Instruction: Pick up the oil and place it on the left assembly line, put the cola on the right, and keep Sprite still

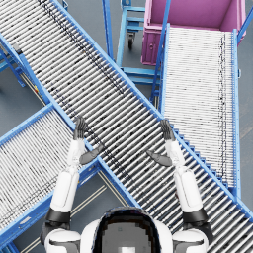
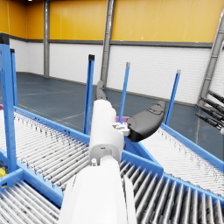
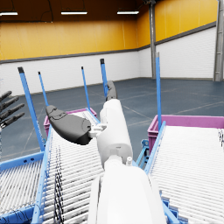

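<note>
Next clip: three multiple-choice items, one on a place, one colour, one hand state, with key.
1. Where is the magenta bin?
A. At the far end of the right conveyor
B. Behind the robot
C. Between the hands
2. What colour are the conveyor frames?
A. Yellow
B. Blue
C. Green
3. How are the left hand and right hand?
A. Gripping a bottle
B. Fisted
C. Open, empty
1 A, it stands past that conveyor's rollers; 2 B, blue rails; 3 C, fingers apart, nothing held.
</note>
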### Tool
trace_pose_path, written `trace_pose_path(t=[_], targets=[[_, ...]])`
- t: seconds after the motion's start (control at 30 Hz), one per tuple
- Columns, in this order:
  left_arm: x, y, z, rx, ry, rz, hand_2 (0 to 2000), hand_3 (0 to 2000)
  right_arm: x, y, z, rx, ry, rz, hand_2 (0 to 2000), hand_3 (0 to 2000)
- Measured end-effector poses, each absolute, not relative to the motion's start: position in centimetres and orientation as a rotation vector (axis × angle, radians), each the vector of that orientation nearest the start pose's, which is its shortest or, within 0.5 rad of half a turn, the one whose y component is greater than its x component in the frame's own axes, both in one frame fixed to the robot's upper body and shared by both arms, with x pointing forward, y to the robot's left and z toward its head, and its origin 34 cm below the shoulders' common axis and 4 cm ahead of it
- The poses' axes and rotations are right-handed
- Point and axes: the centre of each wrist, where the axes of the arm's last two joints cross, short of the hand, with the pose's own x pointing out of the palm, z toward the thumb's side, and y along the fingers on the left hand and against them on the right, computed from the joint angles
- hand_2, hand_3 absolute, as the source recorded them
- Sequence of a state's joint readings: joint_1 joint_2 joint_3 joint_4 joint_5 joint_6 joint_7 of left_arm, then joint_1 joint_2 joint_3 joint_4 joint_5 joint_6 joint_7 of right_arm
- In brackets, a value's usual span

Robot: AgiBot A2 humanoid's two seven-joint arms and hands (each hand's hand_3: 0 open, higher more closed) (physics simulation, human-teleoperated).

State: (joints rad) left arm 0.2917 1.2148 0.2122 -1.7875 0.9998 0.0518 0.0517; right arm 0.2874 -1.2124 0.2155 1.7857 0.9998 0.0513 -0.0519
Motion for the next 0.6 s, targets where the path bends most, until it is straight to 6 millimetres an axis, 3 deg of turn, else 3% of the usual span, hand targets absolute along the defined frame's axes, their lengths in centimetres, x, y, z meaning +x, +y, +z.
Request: trace_pose_path(t=[0.13,0.4,0.6], targets=[[25.7,19.8,23.0,0.145,-0.489,-1.837,0,0,25.6,-19.4,22.5,-0.139,-0.471,1.881,0,0],[25.8,20.5,26.2,0.233,-0.641,-1.783,0,0,25.2,-20.0,26.2,-0.237,-0.642,1.808,0,0],[26.2,22.0,28.0,0.273,-0.714,-1.707,0,0,25.0,-21.6,27.8,-0.287,-0.716,1.728,0,0]])
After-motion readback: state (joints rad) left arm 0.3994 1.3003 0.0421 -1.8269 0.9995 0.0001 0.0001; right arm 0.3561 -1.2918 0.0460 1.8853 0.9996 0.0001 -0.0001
